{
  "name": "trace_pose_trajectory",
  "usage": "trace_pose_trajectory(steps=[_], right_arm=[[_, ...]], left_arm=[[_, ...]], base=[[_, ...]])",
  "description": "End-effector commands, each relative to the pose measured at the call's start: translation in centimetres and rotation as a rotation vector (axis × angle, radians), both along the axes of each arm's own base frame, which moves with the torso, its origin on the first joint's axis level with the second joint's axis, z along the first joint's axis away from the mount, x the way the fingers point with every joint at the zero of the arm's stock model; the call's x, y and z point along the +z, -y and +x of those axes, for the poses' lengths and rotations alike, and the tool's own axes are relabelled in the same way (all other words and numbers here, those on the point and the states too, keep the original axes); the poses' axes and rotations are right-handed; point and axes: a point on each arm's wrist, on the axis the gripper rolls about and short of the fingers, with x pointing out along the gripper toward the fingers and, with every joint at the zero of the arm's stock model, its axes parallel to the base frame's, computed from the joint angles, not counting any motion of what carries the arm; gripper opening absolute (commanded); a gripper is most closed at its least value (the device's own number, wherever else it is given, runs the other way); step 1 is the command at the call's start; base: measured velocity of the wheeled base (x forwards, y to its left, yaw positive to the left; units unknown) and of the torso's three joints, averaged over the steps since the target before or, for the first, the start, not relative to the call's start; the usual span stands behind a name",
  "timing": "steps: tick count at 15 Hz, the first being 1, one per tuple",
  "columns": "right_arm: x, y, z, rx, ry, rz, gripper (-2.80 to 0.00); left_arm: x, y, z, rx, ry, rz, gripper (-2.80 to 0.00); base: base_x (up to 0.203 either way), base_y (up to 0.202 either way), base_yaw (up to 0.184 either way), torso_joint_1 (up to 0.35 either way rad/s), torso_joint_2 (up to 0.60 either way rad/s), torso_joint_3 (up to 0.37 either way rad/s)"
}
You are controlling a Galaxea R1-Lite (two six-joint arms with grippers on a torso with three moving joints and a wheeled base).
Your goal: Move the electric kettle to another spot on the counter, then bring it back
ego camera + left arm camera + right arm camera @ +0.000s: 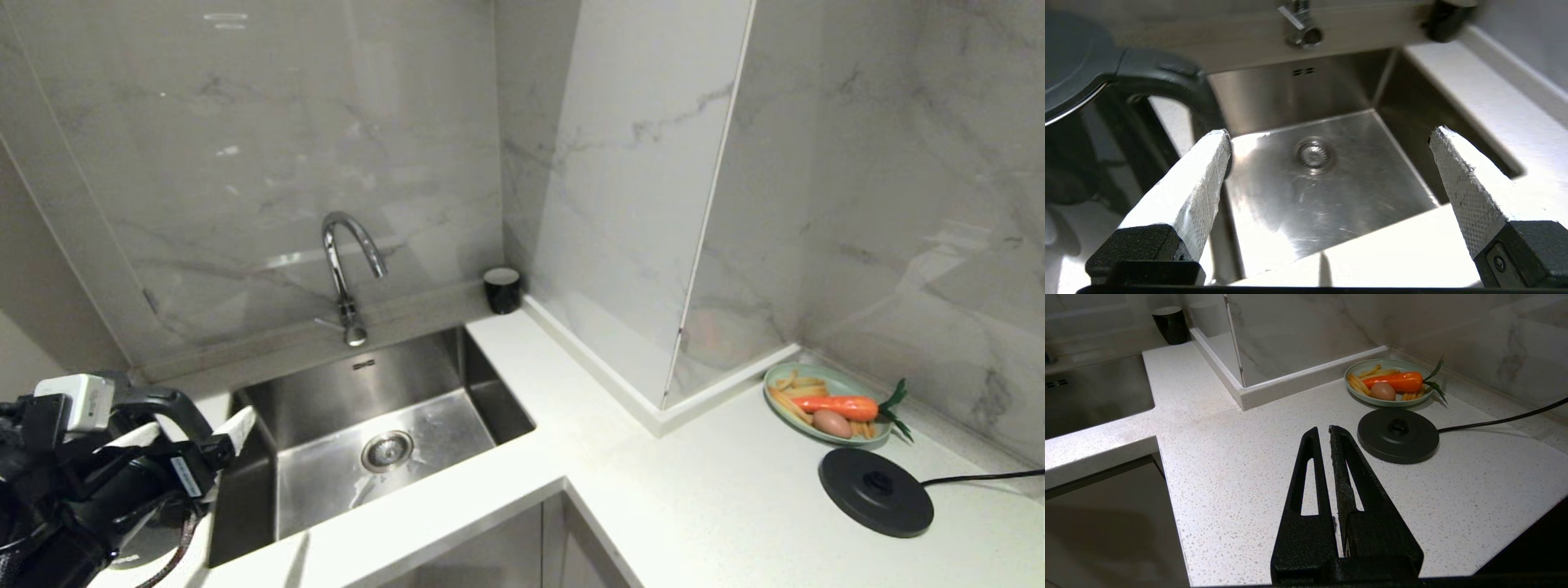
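While one kettle (1081, 73) stands, two fingers (1200, 179) spread.

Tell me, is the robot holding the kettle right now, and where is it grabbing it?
No, nothing is held. The left gripper is wide open beside the electric kettle, next to its handle. The right gripper is shut on nothing.

You see the glossy black electric kettle (1081, 77) standing upright on the white speckled counter (735, 490) left of the sink, loop handle toward the basin.
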Motion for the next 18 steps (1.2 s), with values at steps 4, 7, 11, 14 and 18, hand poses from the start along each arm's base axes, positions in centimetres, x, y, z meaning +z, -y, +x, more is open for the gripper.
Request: trace_pose_trajectory(steps=[4, 7, 11, 14, 18], right_arm=[[0.0, 0.0, 0.0, 0.000, 0.000, 0.000, -2.80], [0.0, 0.0, 0.0, 0.000, 0.000, 0.000, -2.80], [0.0, 0.0, 0.0, 0.000, 0.000, 0.000, -2.80], [0.0, 0.0, 0.0, 0.000, 0.000, 0.000, -2.80], [0.0, 0.0, 0.0, 0.000, 0.000, 0.000, -2.80]], left_arm=[[4.0, 1.0, -4.0, -0.046, 0.174, 0.039, 0.00], [6.2, 1.0, -6.3, -0.043, 0.222, 0.054, 0.00], [8.6, 1.2, -11.3, -0.066, 0.159, 0.050, 0.00], [10.0, 1.3, -14.5, -0.101, 0.222, 0.050, 0.00], [10.9, 1.4, -18.8, -0.125, 0.245, 0.051, 0.00]], base=[[0.000, 0.000, 0.000, 0.000, 0.00, 0.000], [0.000, 0.000, 0.000, 0.000, 0.00, 0.000], [0.000, 0.000, 0.000, 0.000, 0.00, 0.000], [0.000, 0.000, 0.000, 0.000, 0.00, 0.000], [0.000, 0.000, 0.000, 0.000, 0.00, 0.000]])
